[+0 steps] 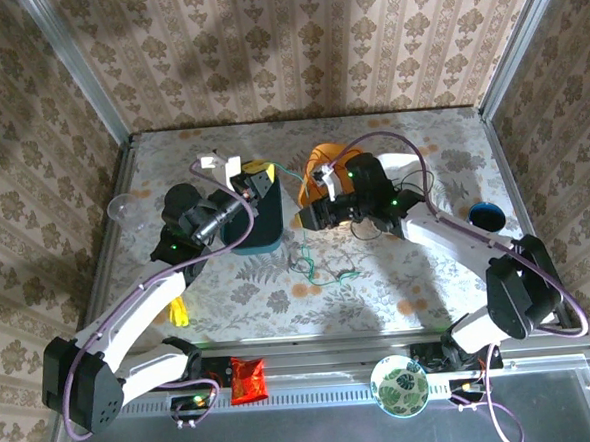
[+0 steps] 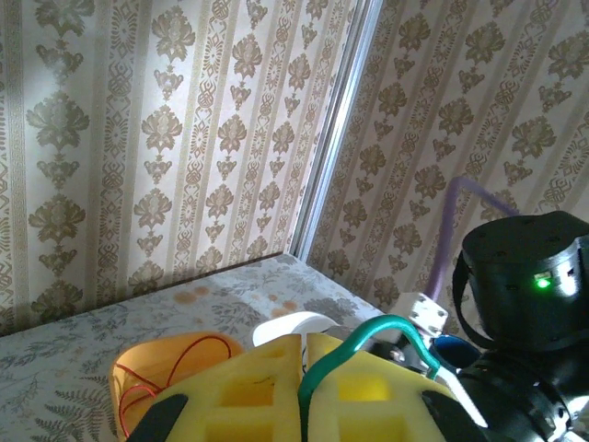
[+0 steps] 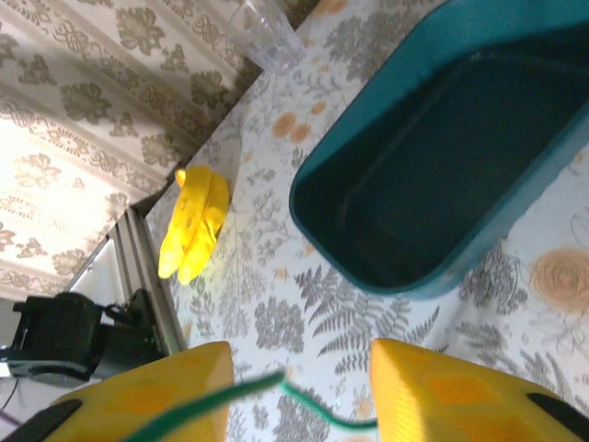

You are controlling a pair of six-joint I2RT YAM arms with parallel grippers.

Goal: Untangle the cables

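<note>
While your left gripper [image 2: 304, 359] pinches the green cable [image 2: 373, 327] above the teal bin [image 1: 259, 233] | right gripper [image 3: 299, 359] gapes astride it, right of bin | open tabletop [image 1: 249, 289] in front of bin | orange bowl [image 1: 323, 159], red cable [image 2: 184, 353] right of bin

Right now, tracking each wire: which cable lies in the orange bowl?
The red cable, looped inside the bowl; the green cable arcs over the left jaws instead.

no readable text, labels or numbers
</note>
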